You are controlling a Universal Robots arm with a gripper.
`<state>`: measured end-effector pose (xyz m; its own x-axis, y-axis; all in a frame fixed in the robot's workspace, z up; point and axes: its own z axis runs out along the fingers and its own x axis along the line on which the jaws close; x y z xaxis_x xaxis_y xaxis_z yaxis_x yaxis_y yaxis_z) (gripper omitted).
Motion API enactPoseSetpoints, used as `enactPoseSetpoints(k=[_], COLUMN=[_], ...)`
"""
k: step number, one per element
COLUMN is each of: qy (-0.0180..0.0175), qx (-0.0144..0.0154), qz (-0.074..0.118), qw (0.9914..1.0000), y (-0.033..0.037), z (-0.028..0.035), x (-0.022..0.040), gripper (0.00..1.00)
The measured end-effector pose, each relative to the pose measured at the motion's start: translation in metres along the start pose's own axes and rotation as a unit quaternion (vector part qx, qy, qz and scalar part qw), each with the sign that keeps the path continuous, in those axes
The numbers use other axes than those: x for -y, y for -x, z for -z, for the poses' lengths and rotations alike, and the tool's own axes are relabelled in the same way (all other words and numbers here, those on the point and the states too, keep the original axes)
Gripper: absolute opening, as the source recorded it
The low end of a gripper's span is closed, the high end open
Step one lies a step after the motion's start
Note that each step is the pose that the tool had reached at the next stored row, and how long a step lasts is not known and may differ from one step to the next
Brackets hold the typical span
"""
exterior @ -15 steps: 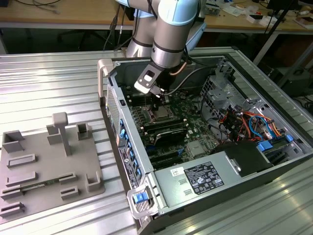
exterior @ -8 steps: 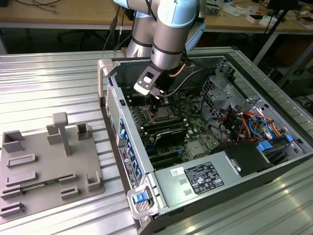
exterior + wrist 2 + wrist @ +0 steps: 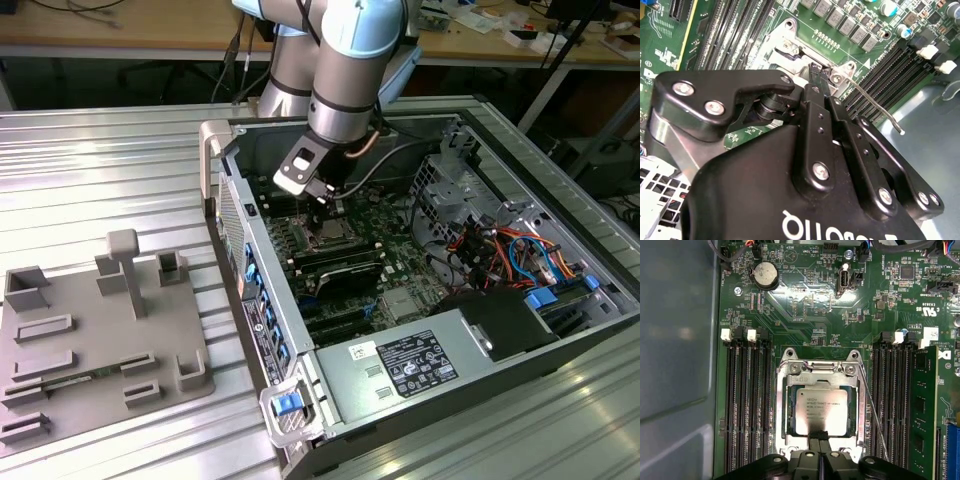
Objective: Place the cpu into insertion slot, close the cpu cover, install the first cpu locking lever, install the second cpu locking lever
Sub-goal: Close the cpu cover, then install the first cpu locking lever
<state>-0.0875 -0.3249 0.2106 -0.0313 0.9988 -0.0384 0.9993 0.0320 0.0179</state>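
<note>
The cpu (image 3: 821, 411), a silvery square plate, lies in the dark insertion slot (image 3: 791, 412) on the green board. The silver cpu cover (image 3: 782, 410) lies flat around it as a frame. My gripper (image 3: 818, 436) is shut, its two black fingertips pressed together at the cover's edge, with nothing visible between them. In the second wrist view the gripper (image 3: 817, 72) points down at the socket frame (image 3: 790, 52). A thin wire locking lever (image 3: 874, 412) runs along one side of the socket, and its hooked end (image 3: 899, 130) stands free above the memory slots. In the exterior view the gripper (image 3: 325, 192) hangs just above the socket (image 3: 330, 236).
Long black memory slots (image 3: 747, 410) flank the socket, with a green memory stick (image 3: 922, 405) in one. A coin battery (image 3: 764, 275) sits further off. The case walls (image 3: 262, 300), cables (image 3: 500, 250) and a power supply (image 3: 415, 360) ring the board. A grey fixture plate (image 3: 100, 340) lies at the exterior view's left.
</note>
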Motion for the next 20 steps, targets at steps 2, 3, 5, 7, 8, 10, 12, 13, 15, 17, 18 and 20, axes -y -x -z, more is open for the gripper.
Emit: enactPoseSetpoints(k=[2,3,5,7,8,10,12,13,15,17,18,20], qy=[0.0000,0.0000,0.0000,-0.0002,-0.0003,-0.0007,-0.0014,-0.0017,-0.0022,-0.0024,-0.0024,-0.0024], qx=[0.0000,0.0000,0.0000,0.0000,0.0000,0.0000,0.0000,-0.0001,0.0000,0.0000,-0.0001,0.0000], qz=[0.000,0.000,0.000,0.000,0.000,0.000,0.000,0.000,0.000,0.000,0.000,0.000], qw=[1.00000,1.00000,1.00000,1.00000,1.00000,1.00000,1.00000,1.00000,1.00000,1.00000,1.00000,1.00000], y=[0.0000,0.0001,0.0001,0.0003,0.0003,0.0005,0.0006,0.0007,0.0008,0.0009,0.0009,0.0009], z=[0.0012,0.0023,0.0023,0.0022,0.0022,0.0021,0.0020,0.0019,0.0019,0.0019,0.0019,0.0019], x=[0.0000,0.0000,-0.0010,-0.0046,-0.0067,-0.0116,-0.0169,-0.0194,-0.0226,-0.0240,-0.0240,-0.0249], gripper=[0.11,0.11,0.11,0.11,0.11,0.11,0.11,0.11,0.11,0.11,0.11,0.11])
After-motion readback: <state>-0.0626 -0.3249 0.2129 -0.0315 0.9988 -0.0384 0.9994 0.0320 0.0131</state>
